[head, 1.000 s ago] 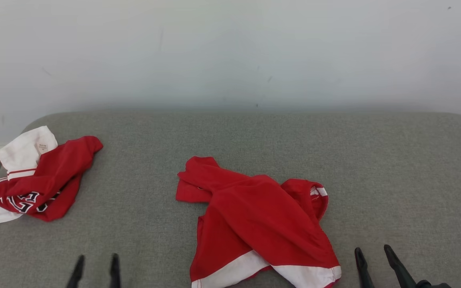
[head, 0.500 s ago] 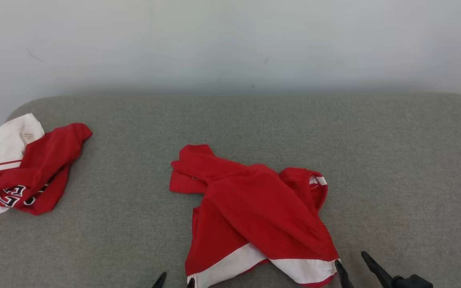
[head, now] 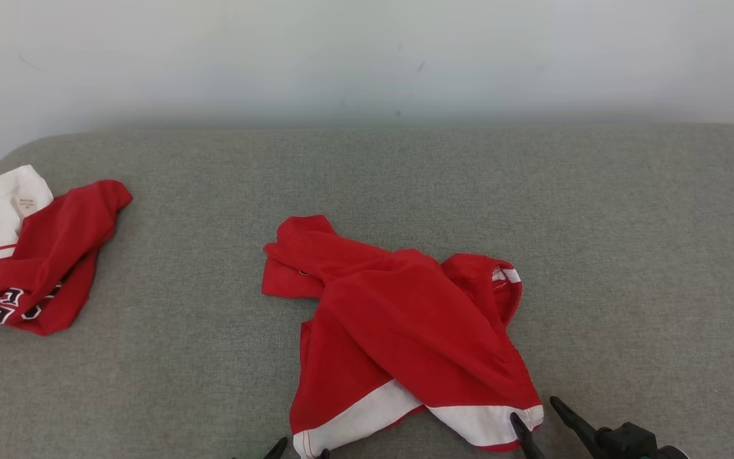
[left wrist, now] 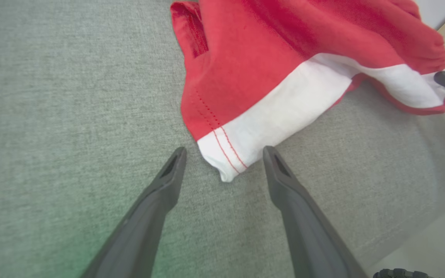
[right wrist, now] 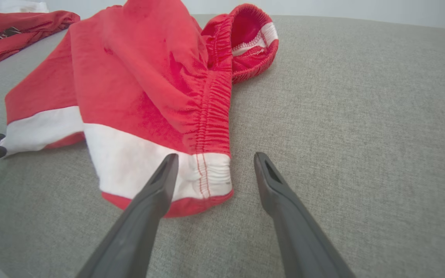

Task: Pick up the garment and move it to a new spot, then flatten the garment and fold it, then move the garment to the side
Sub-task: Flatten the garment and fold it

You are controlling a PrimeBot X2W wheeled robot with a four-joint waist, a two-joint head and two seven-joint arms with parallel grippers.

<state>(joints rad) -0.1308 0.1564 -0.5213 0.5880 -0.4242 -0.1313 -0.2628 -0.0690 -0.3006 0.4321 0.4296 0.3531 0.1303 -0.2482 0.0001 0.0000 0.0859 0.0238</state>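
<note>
The garment [head: 399, 331] is a pair of red shorts with white hem bands, lying crumpled in the middle of the grey padded surface [head: 596, 223]. My left gripper [head: 300, 451] is open at the garment's near left white corner. In the left wrist view that corner of the garment [left wrist: 253, 77] lies between the spread fingers of the left gripper [left wrist: 224, 150], on the surface. My right gripper [head: 534, 410] is open at the near right white corner. In the right wrist view the garment [right wrist: 149, 77] has its hem between the parted fingers of the right gripper [right wrist: 215, 155].
A second red and white garment with black lettering [head: 29, 255] lies bunched at the far left of the surface. A pale wall [head: 367, 57] stands behind. The surface's near edge and the floor beyond [left wrist: 431, 239] show in the left wrist view.
The head camera has tilted, shifting the whole picture. Both grippers have moved inward to the garment's near white corners, the left one far to the right. The garment has not moved.
</note>
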